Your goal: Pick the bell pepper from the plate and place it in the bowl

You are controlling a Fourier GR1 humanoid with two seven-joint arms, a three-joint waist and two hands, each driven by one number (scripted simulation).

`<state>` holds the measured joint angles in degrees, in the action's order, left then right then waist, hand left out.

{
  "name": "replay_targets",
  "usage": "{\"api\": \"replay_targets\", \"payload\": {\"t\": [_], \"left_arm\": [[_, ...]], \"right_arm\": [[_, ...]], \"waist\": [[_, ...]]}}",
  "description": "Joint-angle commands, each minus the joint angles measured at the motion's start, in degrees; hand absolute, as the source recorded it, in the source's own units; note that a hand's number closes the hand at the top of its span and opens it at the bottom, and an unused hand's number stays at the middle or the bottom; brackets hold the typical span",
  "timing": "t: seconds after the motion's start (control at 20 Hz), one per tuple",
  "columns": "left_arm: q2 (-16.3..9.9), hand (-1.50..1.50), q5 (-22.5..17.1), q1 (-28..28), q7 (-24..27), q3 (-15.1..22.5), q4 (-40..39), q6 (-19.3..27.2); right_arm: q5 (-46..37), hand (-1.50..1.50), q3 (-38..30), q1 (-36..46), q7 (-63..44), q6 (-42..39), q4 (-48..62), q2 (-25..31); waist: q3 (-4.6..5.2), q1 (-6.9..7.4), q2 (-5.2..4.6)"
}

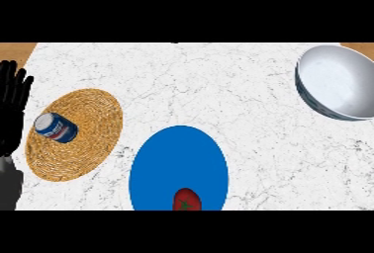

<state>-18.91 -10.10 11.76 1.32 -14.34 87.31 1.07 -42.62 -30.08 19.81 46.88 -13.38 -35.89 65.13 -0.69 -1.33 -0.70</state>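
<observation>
**Red pepper sits on the blue plate, bowl far off at upper right**

Red and small, the pepper (187, 199) lies at the lower edge of the frame, on the near end of the blue plate (177, 153). Its green stem patch faces up. Only its upper part shows; the rest is cut off by the frame's lower edge. Nothing touches it.

The plate fills the lower centre of the frame, resting on a white marble counter (241, 99) veined with grey. A strip of brown shows at the upper left and upper right corners, beyond the counter's far edge.

The bowl (340, 81) stands at the upper right, well apart from the plate. It is pale grey-white inside with a darker outer wall, and its right side runs out of the frame. Nothing lies in it.

At the left, a round woven mat (84, 113) of straw colour lies flat on the counter, just beside the plate but not touching it. A can (55, 127), blue and white with a silver top, stands upright on the mat's left half.

The left hand (11, 106) shows at the frame's left edge, beside the mat, black against the counter. It rests there with fingers straight and pointing up, holding nothing. Its grey forearm shows below it at the lower left.

The right hand does not appear anywhere in the frame.
</observation>
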Motion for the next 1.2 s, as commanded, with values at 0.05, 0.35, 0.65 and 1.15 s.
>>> {"api": "replay_targets", "payload": {"t": [0.05,0.35,0.65,1.15], "left_arm": [[-0.03,0.0,0.36,1.85,-0.28,1.2,-0.34,-0.59],[0.24,0.0,-0.24,4.36,-3.21,2.13,-0.19,-0.62],[0.3,0.0,0.93,4.08,-0.86,2.89,-0.79,-1.28],[2.61,0.0,2.55,6.84,-1.45,4.47,-2.91,0.98]], "right_arm": [[5.33,1.5,-5.07,3.8,10.01,-6.25,8.23,6.84],[9.67,1.5,-4.03,8.57,12.0,-17.71,11.74,8.89],[10.39,1.5,0.36,13.83,8.7,-23.04,12.31,10.19],[7.61,1.5,12.21,25.75,-1.35,-23.51,8.36,2.39]], "waist": [[0.16,2.23,-0.22],[0.35,3.59,0.12],[0.52,4.7,-0.03],[0.65,4.75,-0.2]]}}
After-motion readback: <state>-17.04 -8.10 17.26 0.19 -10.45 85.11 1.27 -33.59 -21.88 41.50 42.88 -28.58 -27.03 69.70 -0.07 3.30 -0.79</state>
